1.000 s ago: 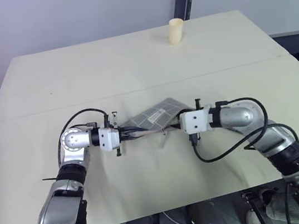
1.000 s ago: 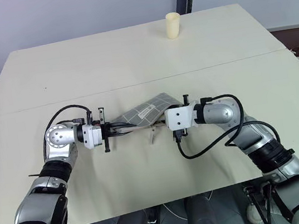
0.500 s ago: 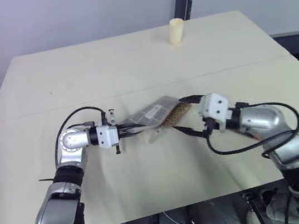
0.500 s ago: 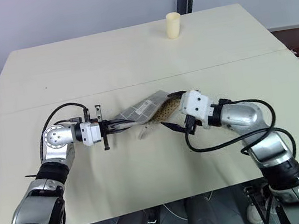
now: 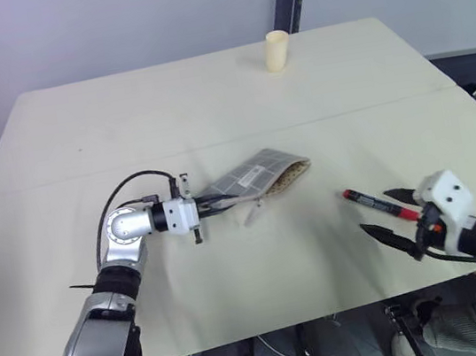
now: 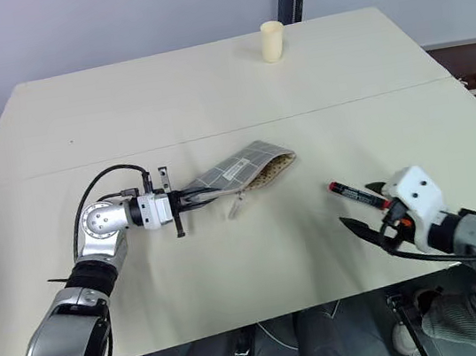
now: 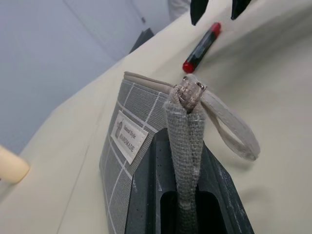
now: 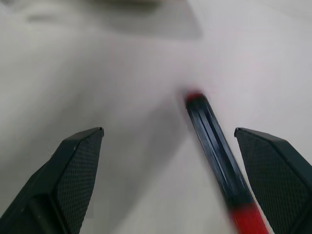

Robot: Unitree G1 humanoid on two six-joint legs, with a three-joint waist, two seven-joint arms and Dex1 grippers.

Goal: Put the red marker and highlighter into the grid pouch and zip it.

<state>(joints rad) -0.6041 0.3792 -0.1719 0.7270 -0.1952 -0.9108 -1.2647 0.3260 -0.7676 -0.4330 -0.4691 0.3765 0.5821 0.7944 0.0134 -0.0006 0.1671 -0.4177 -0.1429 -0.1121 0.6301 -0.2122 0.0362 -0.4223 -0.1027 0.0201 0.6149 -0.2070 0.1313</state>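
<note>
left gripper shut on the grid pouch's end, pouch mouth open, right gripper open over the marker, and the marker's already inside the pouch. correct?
Not quite. The red marker lies on the table, outside the grid pouch, as the right eye view shows. The rest holds: the left gripper is shut on the pouch's end, its mouth is open, and the right gripper is open at the marker.

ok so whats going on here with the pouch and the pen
The left gripper is shut on one end of the grid pouch, holding it above the table with its mouth open toward the right side. The right gripper is open, its fingers either side of the red marker, which lies on the table not yet gripped. The marker is outside the pouch. A cream cup stands at the far edge.
</note>
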